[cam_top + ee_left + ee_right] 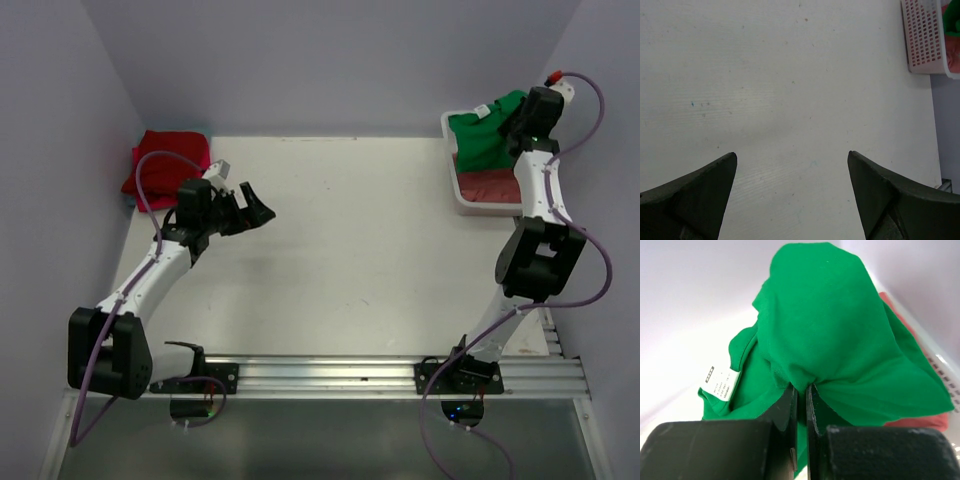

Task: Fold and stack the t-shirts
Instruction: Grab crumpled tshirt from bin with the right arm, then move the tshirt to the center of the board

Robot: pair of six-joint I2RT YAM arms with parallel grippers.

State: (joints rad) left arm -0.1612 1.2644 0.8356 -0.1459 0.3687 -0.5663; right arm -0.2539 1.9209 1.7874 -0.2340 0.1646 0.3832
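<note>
Right tool pinches green t-shirt, which bunches just beyond it.

A robot lab cell: a bare white table boxed in by plain pale walls, with a cabled left arm and right arm bolted to an aluminium rail.

Bright even light washing my tabletop; faint soft shadows lying there; my right claw blurring close-up; wall glaring white.
</note>
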